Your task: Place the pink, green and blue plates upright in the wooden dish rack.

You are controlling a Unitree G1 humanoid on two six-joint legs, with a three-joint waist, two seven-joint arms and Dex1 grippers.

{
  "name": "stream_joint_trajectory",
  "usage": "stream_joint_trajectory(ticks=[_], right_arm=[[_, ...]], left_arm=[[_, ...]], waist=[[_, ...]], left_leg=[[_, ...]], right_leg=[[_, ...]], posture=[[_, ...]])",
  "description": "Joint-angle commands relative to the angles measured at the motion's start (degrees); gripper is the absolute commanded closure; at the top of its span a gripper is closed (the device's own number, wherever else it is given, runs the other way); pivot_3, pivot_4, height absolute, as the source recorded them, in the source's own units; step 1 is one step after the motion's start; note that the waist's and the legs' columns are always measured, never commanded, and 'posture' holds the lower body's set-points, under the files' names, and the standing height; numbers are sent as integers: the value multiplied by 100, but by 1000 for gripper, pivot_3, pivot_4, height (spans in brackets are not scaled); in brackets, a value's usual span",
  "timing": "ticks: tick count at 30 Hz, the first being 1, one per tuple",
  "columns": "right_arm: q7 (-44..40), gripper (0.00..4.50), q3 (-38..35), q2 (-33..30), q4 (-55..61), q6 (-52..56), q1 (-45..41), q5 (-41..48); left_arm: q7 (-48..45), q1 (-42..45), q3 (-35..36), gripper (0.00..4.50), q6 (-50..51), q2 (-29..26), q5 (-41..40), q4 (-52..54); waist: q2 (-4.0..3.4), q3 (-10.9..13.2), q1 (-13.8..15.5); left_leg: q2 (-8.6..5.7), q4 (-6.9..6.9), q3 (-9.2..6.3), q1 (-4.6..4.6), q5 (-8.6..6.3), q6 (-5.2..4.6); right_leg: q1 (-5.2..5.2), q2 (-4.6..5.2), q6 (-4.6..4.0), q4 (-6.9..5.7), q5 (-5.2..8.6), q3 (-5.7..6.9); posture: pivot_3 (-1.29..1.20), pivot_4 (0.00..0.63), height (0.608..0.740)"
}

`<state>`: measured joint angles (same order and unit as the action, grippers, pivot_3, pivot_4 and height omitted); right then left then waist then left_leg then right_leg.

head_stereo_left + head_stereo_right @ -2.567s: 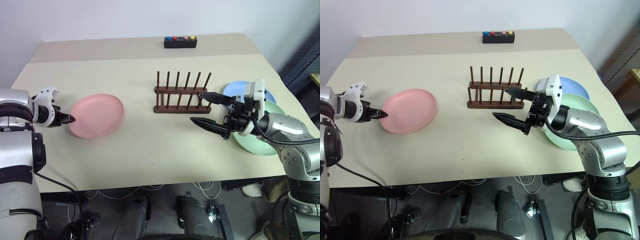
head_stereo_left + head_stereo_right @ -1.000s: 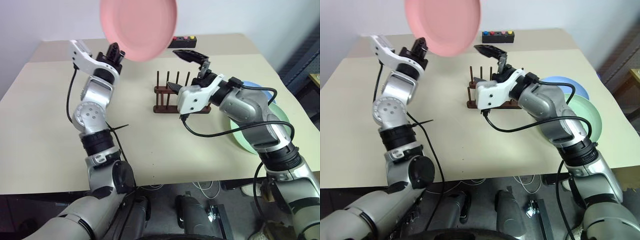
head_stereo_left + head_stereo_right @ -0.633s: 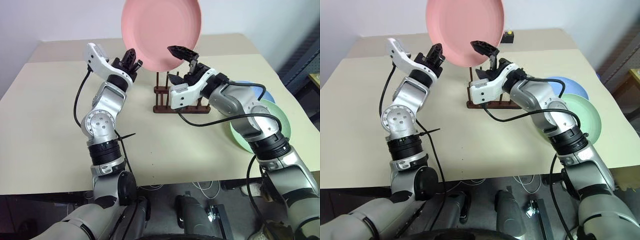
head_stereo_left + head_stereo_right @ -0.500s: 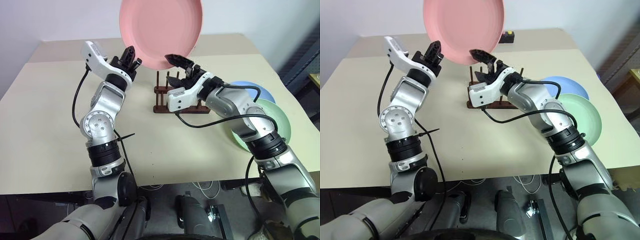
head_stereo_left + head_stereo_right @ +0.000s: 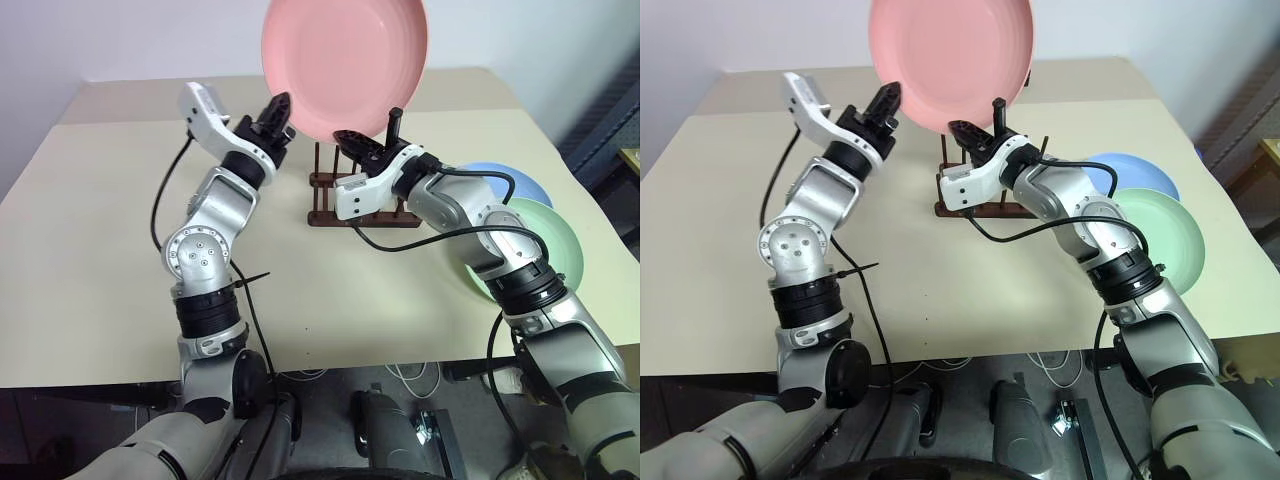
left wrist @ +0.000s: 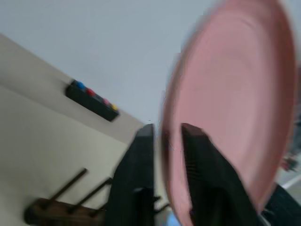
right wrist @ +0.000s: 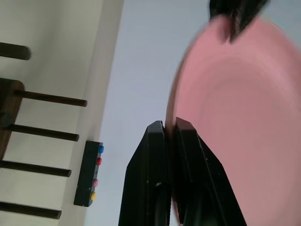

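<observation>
Right gripper [image 5: 980, 135] is clamped on the pink plate's [image 5: 950, 60] lower rim; left gripper [image 5: 888, 107], fingers apart, straddles its other edge.

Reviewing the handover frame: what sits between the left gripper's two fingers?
The rim of the pink plate runs between the left gripper's two fingers, with a gap showing on one side, as the left wrist view shows.
</observation>
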<state>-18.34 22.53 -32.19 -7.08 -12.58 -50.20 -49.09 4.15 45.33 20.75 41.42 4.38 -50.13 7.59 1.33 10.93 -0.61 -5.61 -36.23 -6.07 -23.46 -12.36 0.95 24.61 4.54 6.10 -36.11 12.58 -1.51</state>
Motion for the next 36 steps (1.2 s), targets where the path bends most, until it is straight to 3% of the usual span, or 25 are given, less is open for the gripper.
stream_joint_trajectory(ticks=[1,4,5,9,13,17,21,25,28,32,36], right_arm=[[142,4500,-297,-99,95,75,-199,5],[193,4500,-435,-266,-10,100,-180,48],[222,4500,-502,-331,-55,117,-178,71],[339,4500,-894,-526,-311,306,-232,365],[93,4500,-1538,-282,-276,473,-224,1550],[-935,4500,-2732,519,255,1392,-323,4437],[-1461,4500,-3884,786,589,3347,-683,6987],[-1238,4500,-4606,765,688,4942,-848,8530],[-447,4500,-5442,942,480,6223,-1037,10045],[447,4500,-6092,1012,256,6987,-1157,11384],[841,4500,-6135,912,273,7301,-1027,12020]], left_arm=[[-231,102,-154,1692,-31,-178,-105,29],[-474,135,-221,107,-126,-536,121,-164],[-567,144,-260,42,-172,-676,218,-220],[-937,196,-302,42,-267,-1087,326,-405],[-1616,167,-529,42,-260,-1593,476,-441],[-2556,193,-787,42,-607,-2153,780,-589],[-3928,112,-1068,42,-982,-2834,1057,-898],[-5121,-234,-1532,42,-1616,-3439,1562,-803],[-5929,-554,-1646,42,-1641,-3717,1449,-705],[-6550,-766,-1645,42,-1455,-3951,1288,-690],[-6836,-821,-1634,42,-1552,-4040,1380,-795]], waist=[[0,0,-2],[0,0,-13],[0,0,-11],[0,0,-7],[0,0,-17],[-2,1,-54],[-8,4,-41],[-14,1,-27],[-19,3,-26],[-26,7,-25],[-34,8,-31]], left_leg=[[0,0,0,0,0,0],[0,2,0,1,0,0],[0,2,0,2,0,0],[0,3,0,2,0,0],[1,7,-1,2,0,0],[7,12,-1,7,-1,-2],[8,10,-3,6,-5,-9],[8,17,-6,6,-16,-27],[8,20,-6,6,-22,-38],[9,23,-7,0,-22,-39],[11,26,-6,0,-23,-40]], right_leg=[[0,0,0,0,0,0],[0,-1,0,-1,0,0],[0,-1,0,-1,0,0],[0,-1,-1,0,0,0],[0,0,-1,2,0,-1],[-2,-4,-4,2,-2,-2],[-2,-4,-5,3,-2,-1],[-2,0,-7,6,-2,0],[-1,7,-8,8,-2,-1],[8,15,-12,7,-3,-2],[9,15,-12,7,-3,-2]], posture=[[0,150,740],[0,150,740],[0,150,740],[0,150,740],[0,150,740],[0,150,740],[0,150,740],[0,150,740],[0,150,740],[0,150,740],[0,150,740]])
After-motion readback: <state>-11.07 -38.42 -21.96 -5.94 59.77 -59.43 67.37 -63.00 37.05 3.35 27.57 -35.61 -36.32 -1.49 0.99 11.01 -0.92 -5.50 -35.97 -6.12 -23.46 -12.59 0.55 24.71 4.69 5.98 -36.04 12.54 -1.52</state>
